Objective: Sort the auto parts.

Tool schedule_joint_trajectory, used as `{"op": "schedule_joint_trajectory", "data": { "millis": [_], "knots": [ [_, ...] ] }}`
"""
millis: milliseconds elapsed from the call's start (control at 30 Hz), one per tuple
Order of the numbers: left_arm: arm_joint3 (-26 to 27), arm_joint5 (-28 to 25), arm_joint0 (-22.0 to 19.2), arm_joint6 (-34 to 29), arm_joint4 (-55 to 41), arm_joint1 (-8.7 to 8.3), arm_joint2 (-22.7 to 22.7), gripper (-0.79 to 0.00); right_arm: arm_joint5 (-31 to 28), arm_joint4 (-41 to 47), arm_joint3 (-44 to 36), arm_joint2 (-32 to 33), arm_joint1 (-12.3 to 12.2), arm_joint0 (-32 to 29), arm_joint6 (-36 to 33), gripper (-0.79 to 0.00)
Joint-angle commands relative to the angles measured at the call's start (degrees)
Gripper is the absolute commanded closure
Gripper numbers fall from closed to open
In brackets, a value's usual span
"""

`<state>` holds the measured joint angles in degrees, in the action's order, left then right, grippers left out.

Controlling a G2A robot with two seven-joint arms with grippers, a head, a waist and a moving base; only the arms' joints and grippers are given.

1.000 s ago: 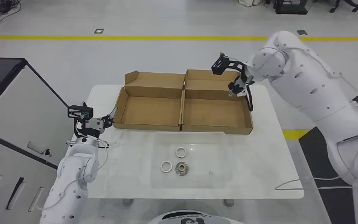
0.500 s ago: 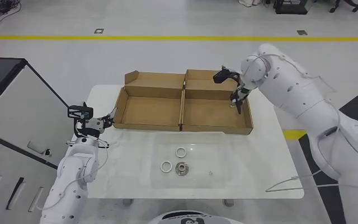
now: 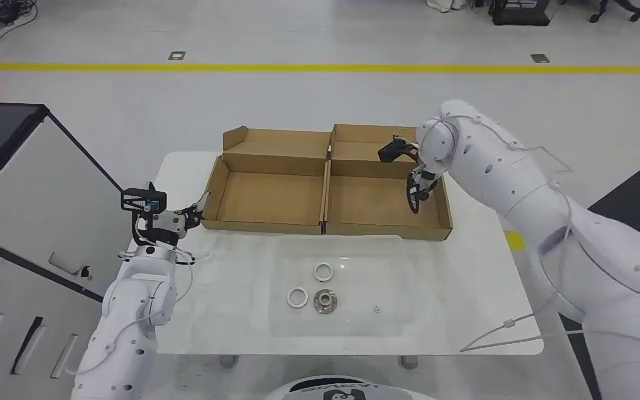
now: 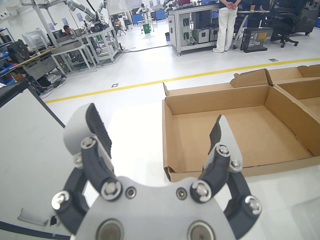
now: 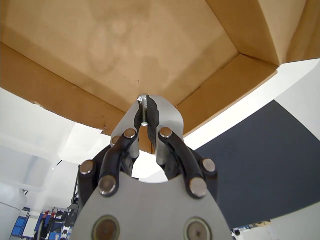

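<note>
- Your right gripper (image 5: pixel 146 107) is clenched on a threaded bolt (image 5: pixel 143 112). The bolt lies lengthwise in the grip, with its head aimed at the right box (image 5: pixel 100 38) floor.
- Your left gripper (image 4: pixel 155 116), spread wide, sits well apart, beside the left box (image 4: pixel 237 131).

The right gripper (image 5: pixel 146 106) has its pads pressed together on a threaded bolt (image 5: pixel 143 111), which lies lengthwise between them. Taking the fingertips as pointing to twelve o'clock, the cardboard box (image 5: pixel 100 38) floor spreads ahead, its inner corner near two o'clock, the white table (image 5: pixel 37 116) at nine, and a dark surface (image 5: pixel 250 163) at four.
</note>
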<state>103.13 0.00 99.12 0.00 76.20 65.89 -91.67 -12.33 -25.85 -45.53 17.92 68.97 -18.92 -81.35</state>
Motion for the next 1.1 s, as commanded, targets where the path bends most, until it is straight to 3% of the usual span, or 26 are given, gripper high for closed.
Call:
{"op": "schedule_joint_trajectory", "data": {
  "millis": [0, 1067],
  "knots": [
    [0.0, 0.0, 0.0, 0.0, 0.0, 0.0, 0.0, -0.785, -0.22, -0.45, 0.71, -0.19, 0.33, -0.21, 0.25, 0.0],
    [0.0, 0.0, 0.0, 0.0, 0.0, 0.0, 0.0, -0.785, -2.93, -7.82, 10.32, -0.95, 5.89, -2.7, 7.21, 0.0]
  ]
}}
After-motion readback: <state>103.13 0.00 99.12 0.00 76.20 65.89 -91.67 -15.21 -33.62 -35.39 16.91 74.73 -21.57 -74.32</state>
